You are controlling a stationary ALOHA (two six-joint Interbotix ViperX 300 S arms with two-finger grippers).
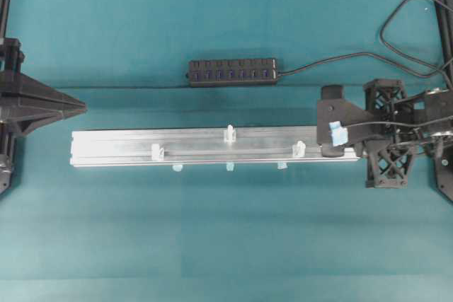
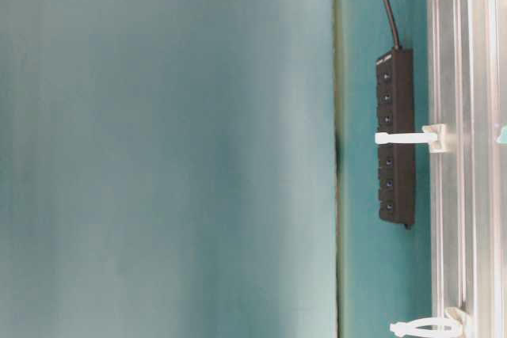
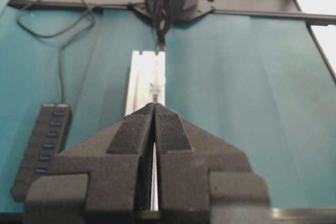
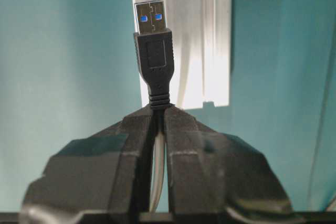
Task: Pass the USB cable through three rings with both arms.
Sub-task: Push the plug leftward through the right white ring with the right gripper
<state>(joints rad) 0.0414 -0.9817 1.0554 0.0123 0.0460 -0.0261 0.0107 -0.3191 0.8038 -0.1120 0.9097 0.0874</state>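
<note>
While clamped tight between the closed fingertips of the black lattice-framed right gripper (image 4: 158, 113), the long thin light-grey USB cable (image 4: 154, 64) shows its small rectangular plug standing straight up past the fingertips in the right wrist view, blue-tongued metal end uppermost, directly before the near end of the long silver aluminium rail (image 4: 202, 35). Seen from overhead, sits at the right end of that rail (image 1: 113, 148), right gripper (image 1: 330, 151) low over the rail's end, a light-blue tape patch (image 1: 337, 133) on its wrist camera mount. Three small translucent white plastic rings stand upright along the rail: one left of centre (image 1: 158, 152), one at centre on the upper edge (image 1: 229, 133), one toward the right (image 1: 299, 149), this last just beside the right gripper. The plug has not yet reached that ring. At the left edge of the overhead frame, black left gripper (image 1: 81, 107), fingers pressed together on nothing, well apart from the rail. In its own wrist view, same shut fingertips (image 3: 154, 109) pointing down the rail's length. Above the rail, in the upper middle of the overhead frame, a black multi-port hub (image 1: 232, 72) with its own black lead (image 1: 396, 40) looping to the upper right.
</note>
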